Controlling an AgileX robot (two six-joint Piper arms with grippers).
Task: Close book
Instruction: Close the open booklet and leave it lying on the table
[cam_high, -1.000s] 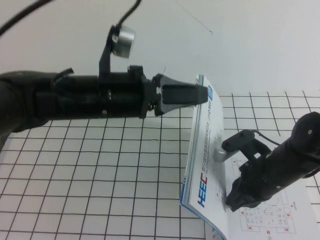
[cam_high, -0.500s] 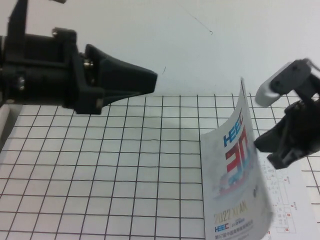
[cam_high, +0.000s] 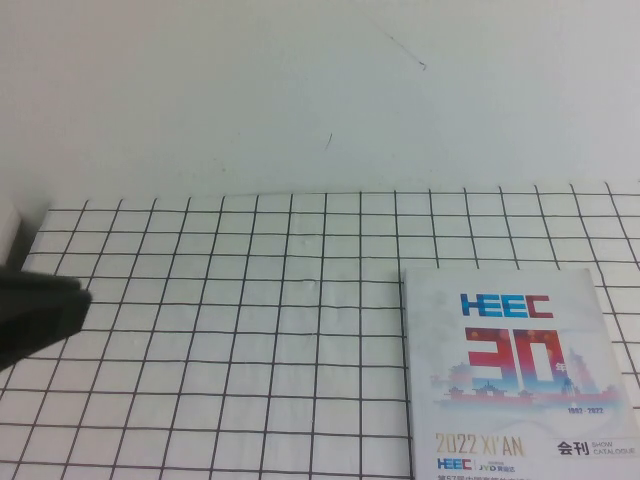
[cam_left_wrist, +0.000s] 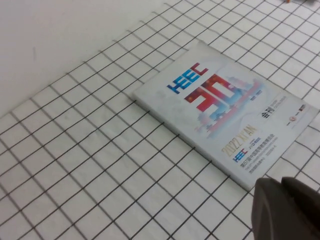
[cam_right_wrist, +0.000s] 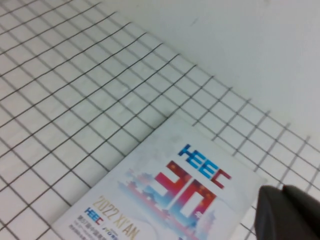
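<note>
book cut at bottom; left hand cropped at left edge; right hand out of high view

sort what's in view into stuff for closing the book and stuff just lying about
For the job: book, closed, flat on the grid mat; left tool, at the high view's left edge; right tool, seen only in its own wrist view.
Just there: grid mat; white backdrop behind it.

Your stock: 1 book, paper, cover smooth with a slight sheen. 1 table, matt white top with a black grid. Left gripper, at the table's left edge, and right gripper, near the book: matt black, plastic-looking.
</note>
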